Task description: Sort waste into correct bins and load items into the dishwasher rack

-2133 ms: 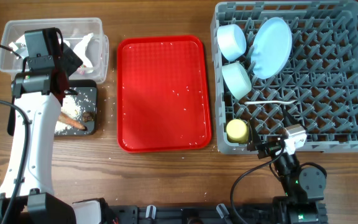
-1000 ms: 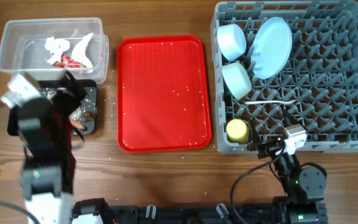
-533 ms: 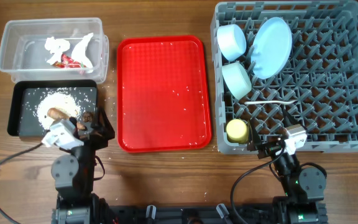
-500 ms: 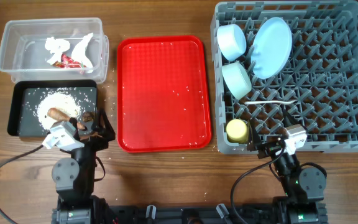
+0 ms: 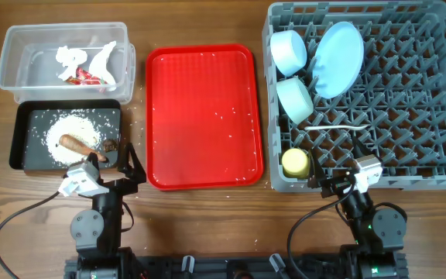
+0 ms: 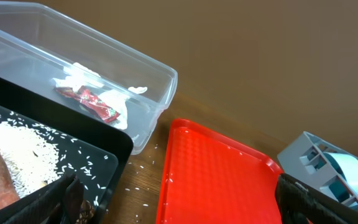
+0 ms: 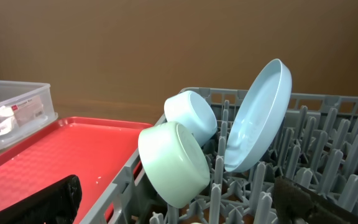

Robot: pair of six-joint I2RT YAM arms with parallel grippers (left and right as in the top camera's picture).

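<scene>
White spoon [image 5: 339, 126], long axis left-right

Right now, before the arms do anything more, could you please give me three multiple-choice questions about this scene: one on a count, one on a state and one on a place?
1. How many bowls stand in the dishwasher rack?
A) one B) two C) four

2. How does the pale blue plate sit?
A) flat on the rack floor B) on its edge, leaning C) broken in pieces

3. Where is the red-and-white wrapper?
A) in the clear tub B) in the rack C) under the plate

Answers:
1 B: only a pale blue bowl and a mint-green bowl are there.
2 B: the right wrist view shows it whole, tilted among the pegs.
3 A: it lies beside the crumpled white paper inside the tub.
</scene>
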